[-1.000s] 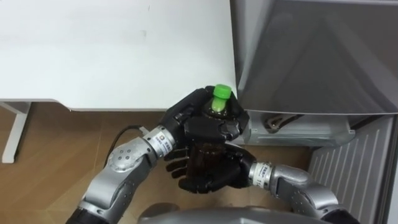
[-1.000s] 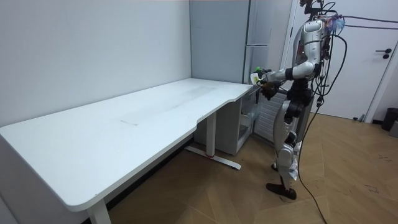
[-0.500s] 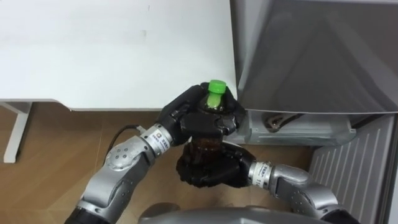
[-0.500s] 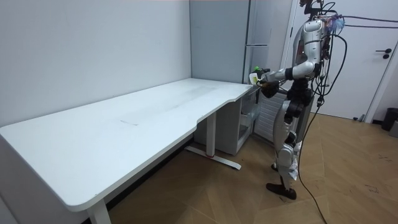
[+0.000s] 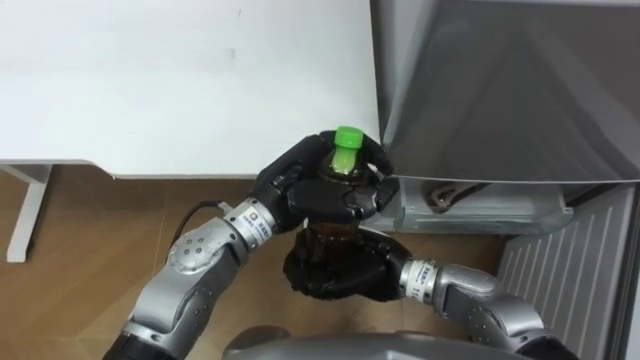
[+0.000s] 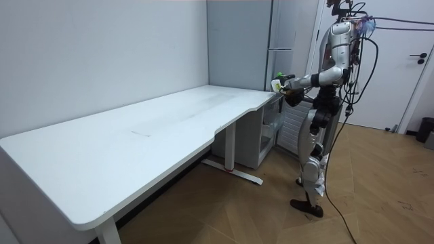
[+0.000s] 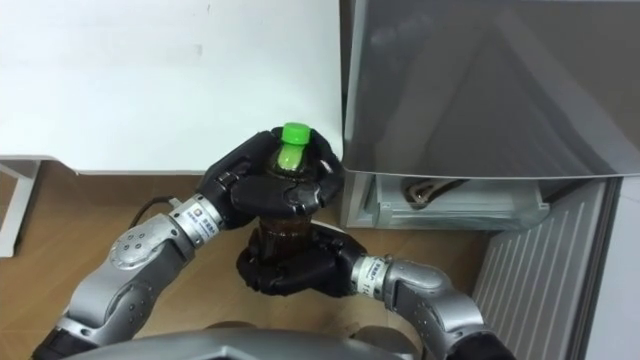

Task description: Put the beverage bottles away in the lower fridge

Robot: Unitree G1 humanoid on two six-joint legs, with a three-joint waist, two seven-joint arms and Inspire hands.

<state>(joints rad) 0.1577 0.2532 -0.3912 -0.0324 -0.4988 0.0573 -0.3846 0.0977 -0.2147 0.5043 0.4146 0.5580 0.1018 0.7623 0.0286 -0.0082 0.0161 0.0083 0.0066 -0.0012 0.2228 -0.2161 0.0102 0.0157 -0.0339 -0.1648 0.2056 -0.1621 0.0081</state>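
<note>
Bottle (image 5: 346, 150), dark brown with a green cap, held upright in both hands
Eye views: left hand (image 5: 325, 195) curls round its shoulder, right hand (image 5: 335, 278) wraps its lower body, by the white table (image 5: 180, 80) corner and grey fridge (image 5: 500, 90). Room view: robot stands facing the fridge, bottle before it

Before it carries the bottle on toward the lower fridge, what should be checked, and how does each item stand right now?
1. Top grip: left hand curled round the bottle below its cap: ok.
2. Bottom grip: right hand curled round its lower body: ok.
3. Bottle upright, green cap on: ok.
4. Bottle clear of the table edge: cannot tell.
5. Compartment of the lower fridge open beneath the grey door: ok.
6. Free room inside: cannot tell.
</note>
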